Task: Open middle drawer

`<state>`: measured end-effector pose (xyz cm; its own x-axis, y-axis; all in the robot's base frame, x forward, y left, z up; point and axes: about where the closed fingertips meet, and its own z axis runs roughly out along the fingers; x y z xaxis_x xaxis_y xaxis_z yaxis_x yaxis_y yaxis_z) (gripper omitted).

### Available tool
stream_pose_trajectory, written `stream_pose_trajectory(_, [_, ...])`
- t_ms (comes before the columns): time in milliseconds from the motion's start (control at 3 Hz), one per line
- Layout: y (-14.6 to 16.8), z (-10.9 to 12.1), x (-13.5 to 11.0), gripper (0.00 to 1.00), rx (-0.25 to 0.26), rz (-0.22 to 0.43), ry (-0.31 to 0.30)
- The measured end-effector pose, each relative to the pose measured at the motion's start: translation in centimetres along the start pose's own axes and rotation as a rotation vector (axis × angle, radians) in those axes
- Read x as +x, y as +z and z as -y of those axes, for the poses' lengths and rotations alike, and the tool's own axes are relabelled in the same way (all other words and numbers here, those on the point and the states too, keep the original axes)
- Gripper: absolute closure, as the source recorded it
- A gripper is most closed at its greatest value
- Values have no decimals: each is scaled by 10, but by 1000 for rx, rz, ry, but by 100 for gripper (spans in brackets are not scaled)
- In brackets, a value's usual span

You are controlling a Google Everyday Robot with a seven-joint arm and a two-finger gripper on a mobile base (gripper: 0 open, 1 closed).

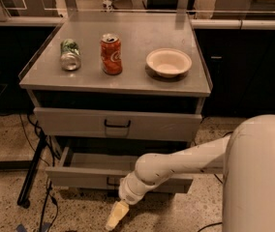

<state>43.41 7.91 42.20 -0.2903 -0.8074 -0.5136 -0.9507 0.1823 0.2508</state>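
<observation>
The middle drawer point(79, 179) is seen standing partly drawn out of the grey cabinet point(40, 81), at 6 o'clock from the closed upper drawer point(69, 122). The gripper point(116, 215) is held just below the open drawer's front, at 6 o'clock from its black handle, pointing down toward 7 o'clock over the speckled floor point(79, 216). Whether the claw is parted or closed cannot be told. On the cabinet top, a green can point(70, 54) is laid on its side at 9 o'clock from an upright red can point(111, 54), and a bowl point(169, 62) is set at 3 o'clock
</observation>
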Motion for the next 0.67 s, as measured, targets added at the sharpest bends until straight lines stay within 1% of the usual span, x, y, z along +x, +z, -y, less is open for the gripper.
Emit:
stream_pose_trajectory(333, [3,-11,16,0,-8,-7,42])
stream_pose_trajectory(667, [-2,-13,12,0,-8,-7,42])
